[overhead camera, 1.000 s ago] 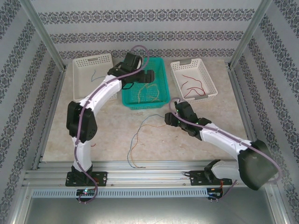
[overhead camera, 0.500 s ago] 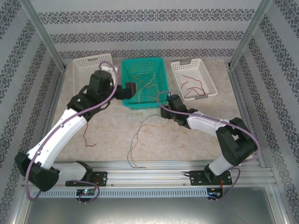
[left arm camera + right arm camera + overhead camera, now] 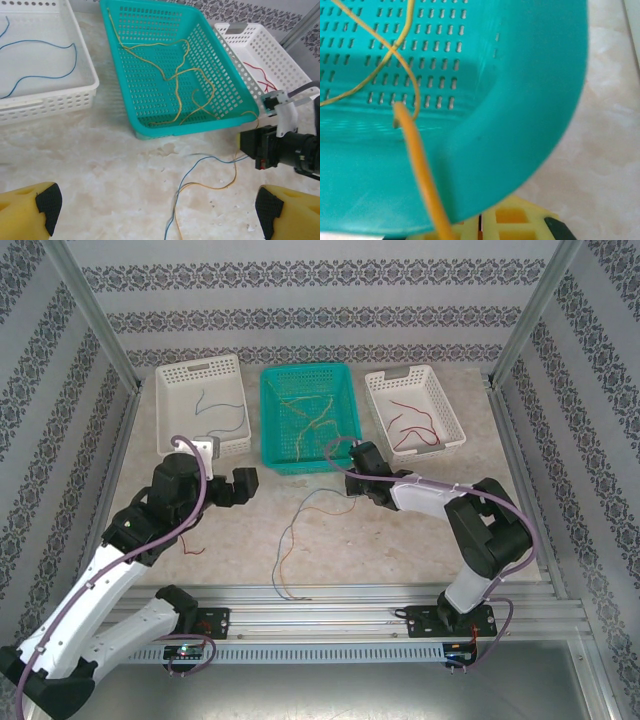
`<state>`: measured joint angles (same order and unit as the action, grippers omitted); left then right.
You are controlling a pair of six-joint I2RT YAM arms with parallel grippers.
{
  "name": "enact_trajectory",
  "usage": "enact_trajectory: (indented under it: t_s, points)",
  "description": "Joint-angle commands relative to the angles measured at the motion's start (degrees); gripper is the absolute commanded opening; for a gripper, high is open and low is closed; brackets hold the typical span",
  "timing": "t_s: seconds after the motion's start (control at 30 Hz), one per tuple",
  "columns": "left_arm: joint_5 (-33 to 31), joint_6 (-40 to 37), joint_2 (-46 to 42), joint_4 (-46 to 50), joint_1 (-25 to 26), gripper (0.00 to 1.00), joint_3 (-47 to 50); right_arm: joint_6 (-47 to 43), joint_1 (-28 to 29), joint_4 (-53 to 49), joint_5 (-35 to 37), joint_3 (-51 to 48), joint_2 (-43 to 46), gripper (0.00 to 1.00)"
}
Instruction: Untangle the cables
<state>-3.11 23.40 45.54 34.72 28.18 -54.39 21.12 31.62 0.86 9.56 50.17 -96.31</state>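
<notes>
my right gripper (image 3: 480, 220) was half open a moment ago, and now its jaws are clamped tight on the yellow cable (image 3: 422, 170) at the near corner of the teal basket (image 3: 530, 100). my left gripper (image 3: 155, 210) is wide open, holds nothing, and has pulled back over the table. i think i can now tug the yellow cable away from the blue cable (image 3: 210, 158) beside it.

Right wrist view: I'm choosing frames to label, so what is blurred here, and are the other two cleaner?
Right wrist view: the orange cable nearest the lens is smeared thick, the teal basket rim soft, its far holes sharper. Left wrist view: evenly lit, cables crisp. Top external view: even light, faint shadows, cables thin but readable.
</notes>
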Motion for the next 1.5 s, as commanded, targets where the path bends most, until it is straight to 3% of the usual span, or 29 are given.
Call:
enact_trajectory:
  t_s: [0.0,0.17,0.33,0.63,0.77,0.9,1.03,1.27,1.47]
  points:
    - [-1.6,1.1,-1.3,2.0,0.6,1.0,1.7,-1.3,0.3,1.0,-0.9,-0.6,7.2,0.0]
    - [-1.5,0.9,-1.4,1.0,0.7,1.0,3.4,-2.2,1.3,-3.3,-1.1,-1.7,20.2,0.0]
    - [1.8,1.6,0.5,-2.3,0.6,1.0,4.9,-3.1,1.4,-10.2,-3.4,4.1,31.5,0.0]
    - [12.8,6.9,6.7,-14.6,0.6,1.0,9.6,-1.9,1.5,-19.3,-12.4,25.1,35.0,0.0]
    - [17.8,9.2,10.1,-20.2,0.9,1.0,12.4,-4.0,1.5,-24.7,-11.1,37.1,32.6,0.0]
    - [16.1,9.5,9.5,-20.9,1.3,1.0,14.4,-6.8,1.3,-26.0,-9.8,46.6,29.0,0.0]
    - [14.6,8.6,8.4,-19.3,1.8,1.0,15.2,-10.4,0.9,-31.2,-10.1,60.6,20.0,0.0]
    - [13.4,8.7,5.5,-18.1,2.7,1.0,17.3,-6.6,-2.1,-32.6,-20.6,75.0,4.2,0.0]
    - [13.5,9.1,4.8,-18.4,4.1,1.0,19.2,-6.3,-2.5,-36.0,-22.9,88.6,-10.3,0.0]
